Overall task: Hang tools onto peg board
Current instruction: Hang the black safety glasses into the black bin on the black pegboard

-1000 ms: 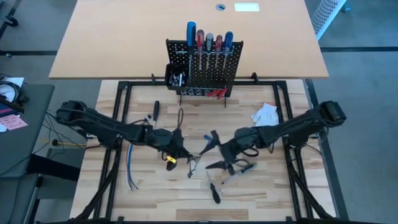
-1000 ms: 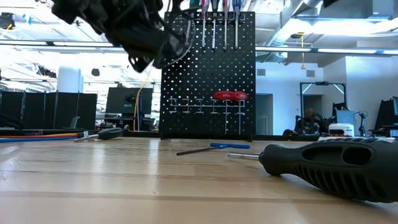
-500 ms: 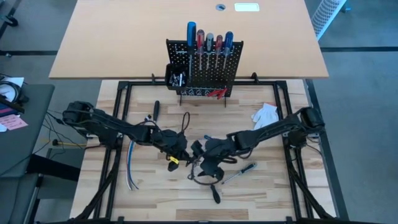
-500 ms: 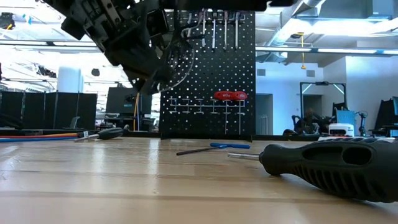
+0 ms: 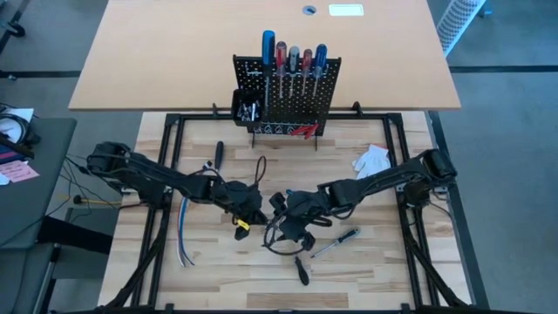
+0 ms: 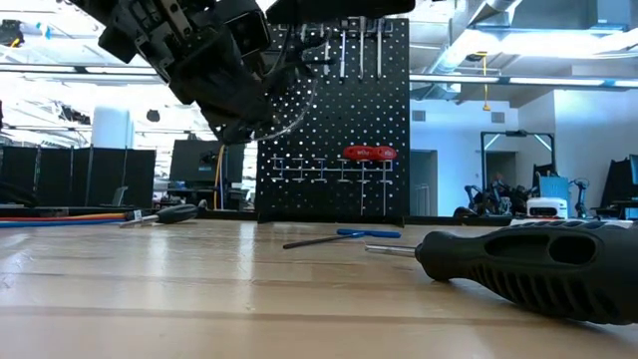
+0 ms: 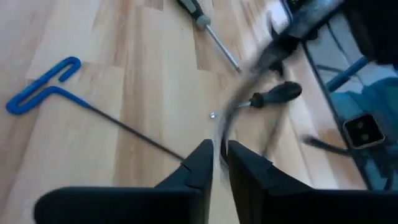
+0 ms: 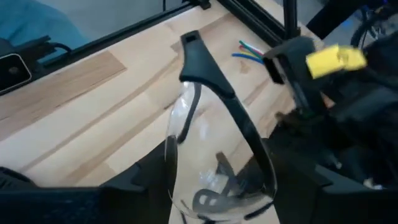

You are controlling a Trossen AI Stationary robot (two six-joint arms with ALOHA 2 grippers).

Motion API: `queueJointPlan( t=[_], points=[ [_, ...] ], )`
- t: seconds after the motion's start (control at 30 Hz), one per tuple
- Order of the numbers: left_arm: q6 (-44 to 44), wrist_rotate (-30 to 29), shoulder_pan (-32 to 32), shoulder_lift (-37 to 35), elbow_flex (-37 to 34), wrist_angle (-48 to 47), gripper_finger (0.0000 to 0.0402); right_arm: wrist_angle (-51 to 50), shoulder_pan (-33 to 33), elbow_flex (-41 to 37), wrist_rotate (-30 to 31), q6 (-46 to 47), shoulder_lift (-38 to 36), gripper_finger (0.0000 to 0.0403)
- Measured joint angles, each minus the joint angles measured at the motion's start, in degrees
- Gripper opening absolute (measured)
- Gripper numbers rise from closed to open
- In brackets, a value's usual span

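Mid-desk (image 5: 392,262), up off the wood, both arms meet over a pair of safety glasses (image 8: 214,84). The left gripper (image 5: 253,214) has its jaws pinched on a thin clear edge of them. The right gripper (image 5: 283,227) comes in from the right with jaws apart either side of the lens; whether they're touching it I can't tell. The long axis runs straight out ahead of the right jaws. The peg board (image 5: 288,92) is well off on the far side, so I'd say the right arm takes them there.

right gripper (image 5: 281,228): swung in to left gripper (image 5: 255,215) | now straddling safety glasses (image 8: 217,155)
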Motion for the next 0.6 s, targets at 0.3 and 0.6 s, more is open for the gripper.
queueJointPlan(
  t=[0.3, 0.6],
  points=[
    [4.54, -13.23, -1.77, -6.39, 0.0, -14.65, 0.0086, -2.55, -0.65, -3.46, 2.48, 10.17, 0.0, 0.0205],
    [9.88, -37.58, -15.41, -3.82, -0.02, -12.6, 0.0079, 12.73, -2.29, -20.39, 12.28, 20.44, -13.82, 0.0205]
  ],
)
